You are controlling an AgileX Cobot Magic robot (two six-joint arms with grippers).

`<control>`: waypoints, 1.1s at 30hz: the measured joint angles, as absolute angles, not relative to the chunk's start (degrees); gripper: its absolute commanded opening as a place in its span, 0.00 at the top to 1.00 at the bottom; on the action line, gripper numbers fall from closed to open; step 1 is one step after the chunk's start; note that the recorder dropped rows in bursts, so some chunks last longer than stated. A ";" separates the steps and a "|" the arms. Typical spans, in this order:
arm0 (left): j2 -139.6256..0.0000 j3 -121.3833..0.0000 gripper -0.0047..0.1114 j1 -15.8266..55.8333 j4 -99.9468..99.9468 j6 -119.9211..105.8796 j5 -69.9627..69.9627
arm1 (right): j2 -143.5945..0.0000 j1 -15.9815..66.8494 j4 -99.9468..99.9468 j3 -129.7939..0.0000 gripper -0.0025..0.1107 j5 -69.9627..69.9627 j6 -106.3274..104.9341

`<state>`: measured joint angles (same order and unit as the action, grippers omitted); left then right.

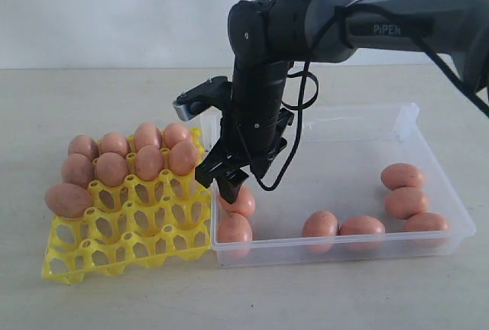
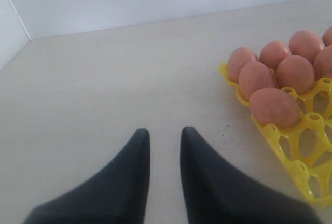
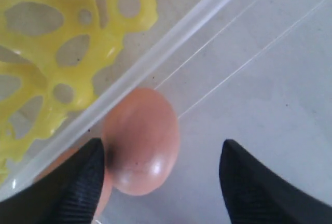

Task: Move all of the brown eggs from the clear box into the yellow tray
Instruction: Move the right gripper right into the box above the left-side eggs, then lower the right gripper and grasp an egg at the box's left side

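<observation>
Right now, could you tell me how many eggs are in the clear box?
7 eggs: two at the tray end by the right gripper, two along the front wall, three at the right end. The arm could hide another.

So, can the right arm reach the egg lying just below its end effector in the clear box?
Probably yes: the open right end effector hangs just above that egg, with nothing between. The clear box wall and a second egg are close, though.
</observation>
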<state>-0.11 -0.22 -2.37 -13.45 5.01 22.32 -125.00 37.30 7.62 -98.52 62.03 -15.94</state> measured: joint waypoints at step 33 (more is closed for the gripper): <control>-0.11 -0.22 0.77 -2.37 -13.45 5.01 22.32 | -126.75 37.30 4.72 -98.54 0.98 58.00 -5.89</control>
